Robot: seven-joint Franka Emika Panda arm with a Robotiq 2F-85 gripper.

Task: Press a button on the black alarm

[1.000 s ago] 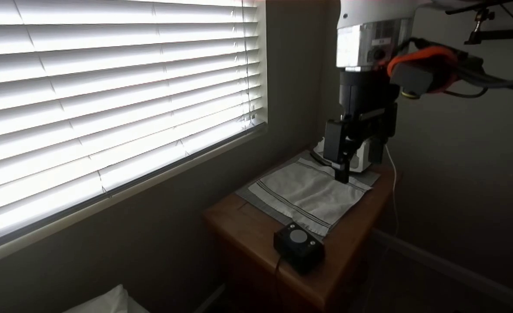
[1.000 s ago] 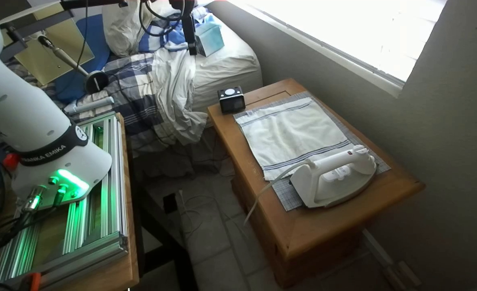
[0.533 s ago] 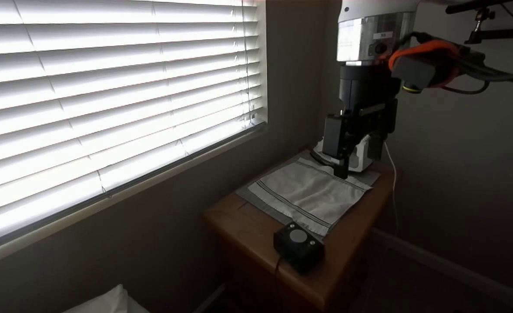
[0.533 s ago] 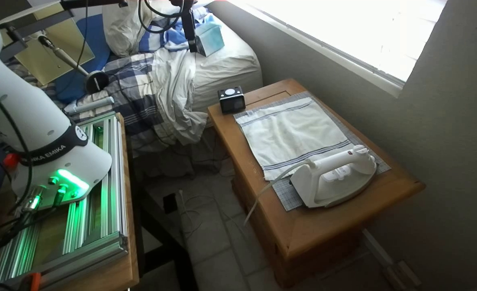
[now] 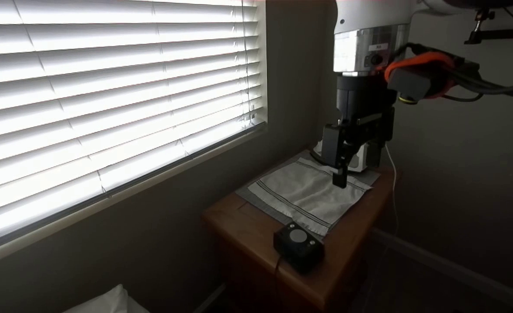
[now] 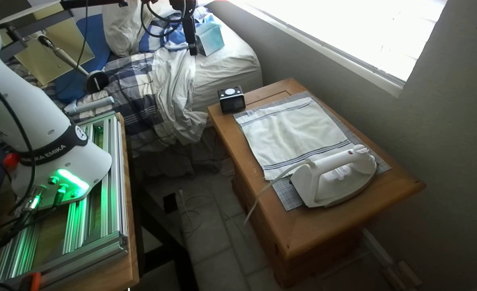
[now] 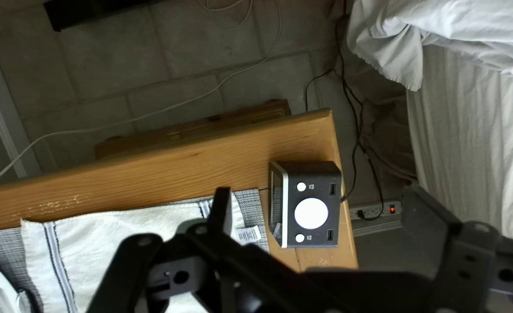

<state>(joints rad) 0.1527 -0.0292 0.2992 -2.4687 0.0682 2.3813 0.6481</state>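
Note:
The black alarm (image 7: 332,208) sits on the wooden nightstand near its end. Its top has a large round white button (image 7: 311,213), two small white buttons and two slots. It also shows in both exterior views (image 5: 299,256) (image 6: 233,105). My gripper (image 7: 318,198) is open and empty, with its fingers wide apart. In the wrist view the alarm shows between the fingers, farther off and untouched. In an exterior view one dark finger (image 5: 340,179) hangs in the air, pointing down. In an exterior view only part of the gripper shows, at the top edge (image 6: 189,36).
A white towel (image 6: 291,129) lies on a grey mat on the nightstand (image 6: 303,230). A white iron (image 6: 335,178) with a cord stands at the far end from the alarm. A bed (image 6: 226,72) is beside the nightstand. A window with blinds (image 5: 108,87) is alongside.
The gripper rose slightly by half a second ago, then came down a little. It is now slightly lower and a bit to the left in an exterior view. The alarm has not moved.

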